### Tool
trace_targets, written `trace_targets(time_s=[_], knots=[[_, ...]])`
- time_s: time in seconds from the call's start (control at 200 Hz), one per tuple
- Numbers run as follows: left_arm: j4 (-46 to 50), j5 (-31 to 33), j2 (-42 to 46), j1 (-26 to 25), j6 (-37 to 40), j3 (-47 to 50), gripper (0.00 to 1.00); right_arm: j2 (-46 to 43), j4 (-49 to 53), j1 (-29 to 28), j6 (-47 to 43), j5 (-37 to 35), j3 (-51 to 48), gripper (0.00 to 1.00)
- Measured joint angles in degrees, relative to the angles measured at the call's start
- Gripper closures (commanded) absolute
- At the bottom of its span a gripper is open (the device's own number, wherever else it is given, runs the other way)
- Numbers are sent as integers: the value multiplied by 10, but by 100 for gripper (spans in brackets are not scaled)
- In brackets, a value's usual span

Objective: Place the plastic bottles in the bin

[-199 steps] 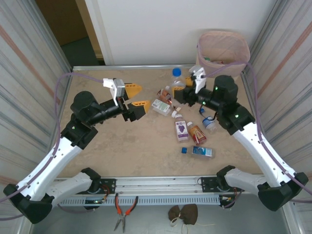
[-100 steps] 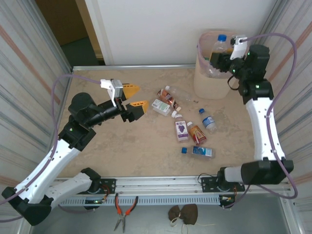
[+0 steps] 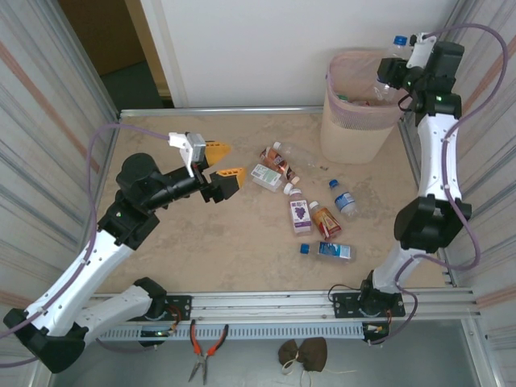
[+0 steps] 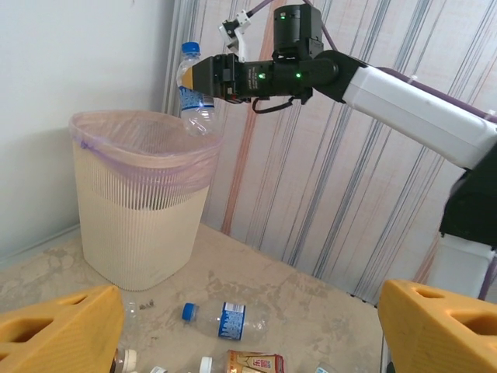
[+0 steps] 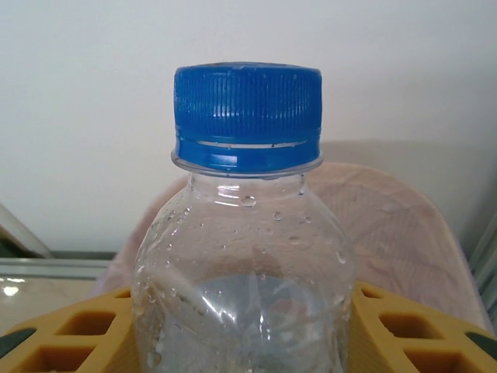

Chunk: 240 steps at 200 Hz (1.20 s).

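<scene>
Bottle (image 5: 245, 233) gripped by right tool (image 4: 203, 78) above bin (image 4: 140, 225) rim | left tool (image 3: 227, 161) agape | loose bottles (image 3: 300, 214) on table (image 3: 201, 242)

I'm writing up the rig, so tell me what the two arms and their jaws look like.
The left arm and right arm have white links with black joints and bases. The jaws are blocky orange-yellow plastic with cut-out holes. A purple cable loops along each arm, and green lights glow on the right wrist.
</scene>
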State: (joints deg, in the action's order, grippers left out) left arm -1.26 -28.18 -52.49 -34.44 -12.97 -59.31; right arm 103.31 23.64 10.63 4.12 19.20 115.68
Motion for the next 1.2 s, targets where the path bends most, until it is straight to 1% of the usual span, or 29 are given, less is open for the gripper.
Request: trace_targets(time_s=[0.245,0.486,0.641,0.711,0.872,1.002,1.202], knots=[[4,4,-6,4,3,1,15,103,58,0,-33,-36,91,50],[11,3,-14,18,3,11,15,160,121,-2,-68,-86,109,49],[12,2,-18,23,3,18,15,167,144,-10,-88,-118,122,44],[13,-2,-20,26,3,19,15,167,150,-14,-97,-131,123,38],[15,-7,-20,33,3,19,15,167,171,-21,-102,-146,132,29],[15,-9,-20,36,3,19,15,168,198,-27,-102,-152,150,25],[15,-12,-25,41,3,19,15,167,219,-31,-102,-164,197,25]])
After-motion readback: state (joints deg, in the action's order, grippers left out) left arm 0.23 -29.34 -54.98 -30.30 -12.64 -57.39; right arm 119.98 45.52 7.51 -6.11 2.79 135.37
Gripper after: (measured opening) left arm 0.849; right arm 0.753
